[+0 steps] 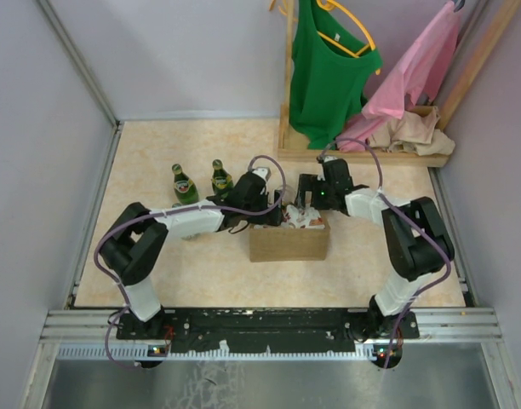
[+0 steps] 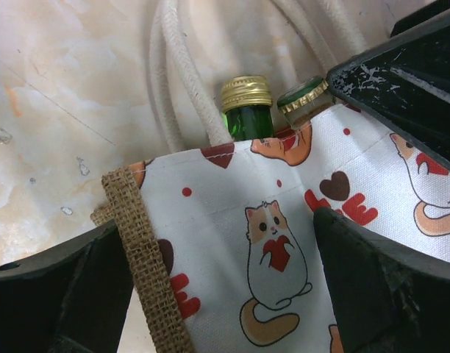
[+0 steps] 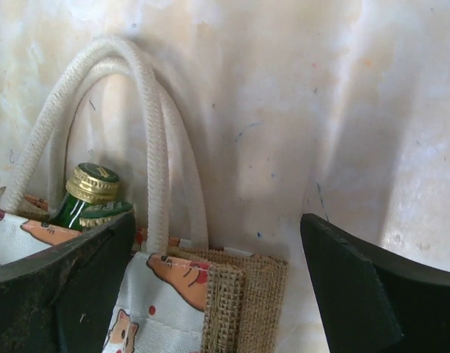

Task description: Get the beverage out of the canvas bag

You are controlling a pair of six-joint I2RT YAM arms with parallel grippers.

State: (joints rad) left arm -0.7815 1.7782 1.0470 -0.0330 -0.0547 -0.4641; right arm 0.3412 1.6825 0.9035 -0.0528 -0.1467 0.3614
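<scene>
The table (image 1: 201,273) is a pale marbled surface, with the canvas bag (image 1: 288,243) standing upright near its middle. At the far edge, behind the bag and to its right, a wooden rack (image 1: 288,85) carries a green shirt (image 1: 329,72) and a pink garment (image 1: 414,72).

The left arm (image 1: 188,221) rises from its base, bends at the elbow and reaches across to the bag's left end. The right arm (image 1: 405,234) folds the same way and comes in over the bag's right end.

The left tool (image 2: 225,287) points down at the bag's white printed panel, jaws wide and gripping nothing, one finger on each side of the cat print. The right tool (image 3: 214,287) is also spread wide and empty, astride the bag's burlap corner.

The white rope handles (image 3: 144,147) arch above the bag's mouth. Inside the bag stands the beverage (image 2: 247,103), a green bottle with a gold cap, and a second capped bottle (image 2: 302,95) touches it. Two more green bottles (image 1: 185,185) stand on the table, left of the bag.
</scene>
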